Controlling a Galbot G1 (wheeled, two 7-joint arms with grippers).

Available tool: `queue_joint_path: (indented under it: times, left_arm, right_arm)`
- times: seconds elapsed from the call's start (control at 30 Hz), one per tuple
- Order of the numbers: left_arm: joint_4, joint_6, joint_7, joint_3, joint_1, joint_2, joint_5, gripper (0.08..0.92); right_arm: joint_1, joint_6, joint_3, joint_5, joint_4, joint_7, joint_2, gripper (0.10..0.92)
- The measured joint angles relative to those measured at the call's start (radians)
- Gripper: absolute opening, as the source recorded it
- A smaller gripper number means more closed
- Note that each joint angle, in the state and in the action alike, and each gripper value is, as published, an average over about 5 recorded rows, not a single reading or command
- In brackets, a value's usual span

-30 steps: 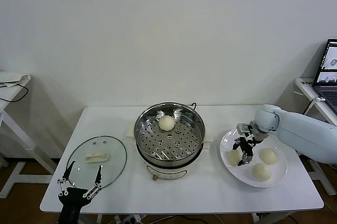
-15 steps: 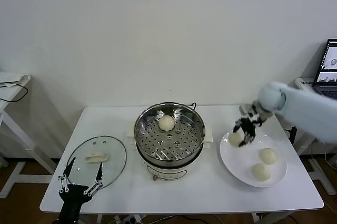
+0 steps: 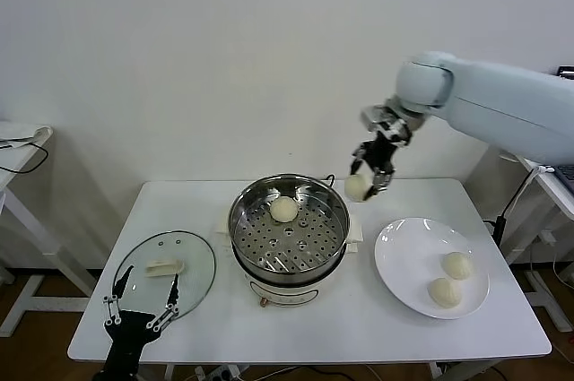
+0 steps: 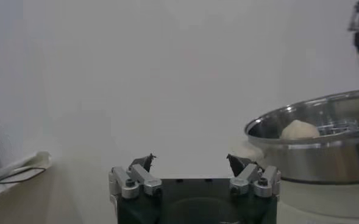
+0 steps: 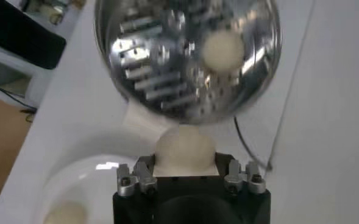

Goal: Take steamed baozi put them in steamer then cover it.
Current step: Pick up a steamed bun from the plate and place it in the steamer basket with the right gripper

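Gripping baozi (image 3: 357, 187) midair: right gripper (image 3: 370, 175), fingertips hidden behind bun; left gripper (image 3: 139, 307) spread wide.

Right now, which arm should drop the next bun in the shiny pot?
The right arm. Its tool already grips a bun in the air by the steamer's rim, just beside the tray. The left tool waits open, high over the table's front edge near the glass lid.
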Motion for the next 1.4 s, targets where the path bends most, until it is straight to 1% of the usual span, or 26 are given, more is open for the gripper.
queue_joint_path:
  times: [0.23, 0.53, 0.8, 1.07, 1.27, 1.4]
  left_arm:
    - [0.002, 0.001, -0.001, 0.002, -0.005, 0.000, -0.001, 0.823]
    - [0.005, 0.000, -0.004, 0.001, -0.009, 0.000, -0.006, 0.823]
    - [0.008, -0.003, -0.006, -0.005, -0.010, -0.001, -0.011, 0.823]
    - [0.008, -0.006, -0.009, -0.009, -0.008, -0.004, -0.012, 0.823]
    - [0.009, -0.008, -0.011, -0.014, -0.006, -0.005, -0.012, 0.823]
    - [0.008, -0.008, -0.011, -0.017, -0.006, -0.005, -0.014, 0.823]
  right_arm:
    - [-0.016, -0.058, -0.038, 0.056, -0.011, 0.056, 0.130, 0.653]
    - [-0.073, -0.115, -0.058, 0.089, -0.057, 0.142, 0.264, 0.653]
    - [-0.119, -0.134, -0.067, 0.091, -0.103, 0.192, 0.347, 0.653]
    - [-0.160, -0.142, -0.068, 0.077, -0.135, 0.221, 0.392, 0.658]
    - [-0.185, -0.146, -0.064, 0.066, -0.144, 0.236, 0.401, 0.705]
    - [-0.190, -0.147, -0.056, 0.057, -0.138, 0.243, 0.395, 0.785]
